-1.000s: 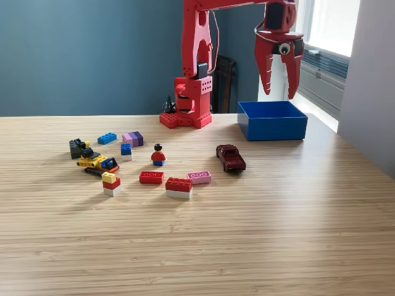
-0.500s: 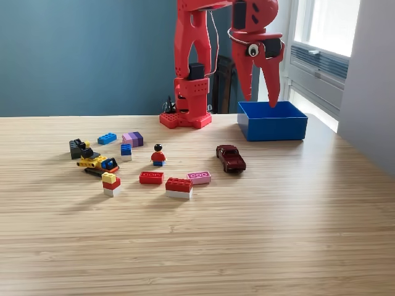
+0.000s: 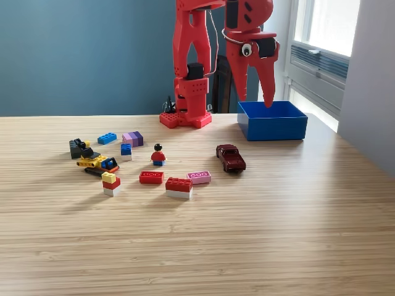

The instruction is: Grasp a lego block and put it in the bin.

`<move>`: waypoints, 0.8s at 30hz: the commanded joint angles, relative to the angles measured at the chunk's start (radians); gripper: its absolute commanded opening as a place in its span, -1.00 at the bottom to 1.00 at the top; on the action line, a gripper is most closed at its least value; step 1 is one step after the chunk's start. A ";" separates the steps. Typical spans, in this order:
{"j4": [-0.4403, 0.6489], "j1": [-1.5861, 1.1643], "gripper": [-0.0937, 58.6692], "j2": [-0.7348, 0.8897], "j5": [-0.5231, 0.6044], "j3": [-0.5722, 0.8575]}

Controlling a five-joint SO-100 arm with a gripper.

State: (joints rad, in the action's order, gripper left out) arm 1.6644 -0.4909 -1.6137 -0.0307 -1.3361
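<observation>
Lego blocks lie scattered on the wooden table (image 3: 259, 234), all toward the exterior view's left. Nearest the camera sits a red block on a white one (image 3: 178, 188), with a yellow-red-white stack (image 3: 111, 184) further left. Just behind are a flat red block (image 3: 151, 177) and a pink block (image 3: 199, 177), the pink one touching the red-and-white pair's far corner. A small figure in red (image 3: 158, 155) stands behind these, and a dark red toy car (image 3: 231, 158) sits to its right, apart from the blocks. Further left lie a yellow and black jumble (image 3: 94, 159), a blue stack (image 3: 126, 151), a purple block (image 3: 133, 139) and a flat blue block (image 3: 107, 138). Beyond, at the exterior view's right, stands the bin (image 3: 272, 120) (bright blue, open-topped). The gripper (image 3: 255, 95) hangs over the bin's back left corner, its fingers spread and pointing down, holding nothing. Its red base (image 3: 186, 117) stands left of the bin.
</observation>
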 commanded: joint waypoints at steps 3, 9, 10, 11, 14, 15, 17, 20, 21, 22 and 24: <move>-0.015 0.002 -0.06 -0.074 0.002 0.020; -0.018 0.006 -0.07 -0.067 0.002 0.025; -0.020 0.009 -0.07 -0.067 0.002 0.025; -0.023 0.011 -0.07 -0.067 0.002 0.025; -0.037 0.014 -0.07 -0.067 0.003 0.025; -0.041 0.017 -0.07 -0.067 0.005 0.025; -0.046 0.020 -0.07 -0.067 0.008 0.025; -0.066 0.032 -0.07 -0.067 0.015 0.025; -0.077 0.040 -0.06 -0.067 0.017 0.025; -0.086 0.046 -0.05 -0.067 0.017 0.025; -0.103 0.064 -0.03 -0.067 0.017 0.025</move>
State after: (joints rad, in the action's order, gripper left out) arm 1.5923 -0.4556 -1.6137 -0.0215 -1.3361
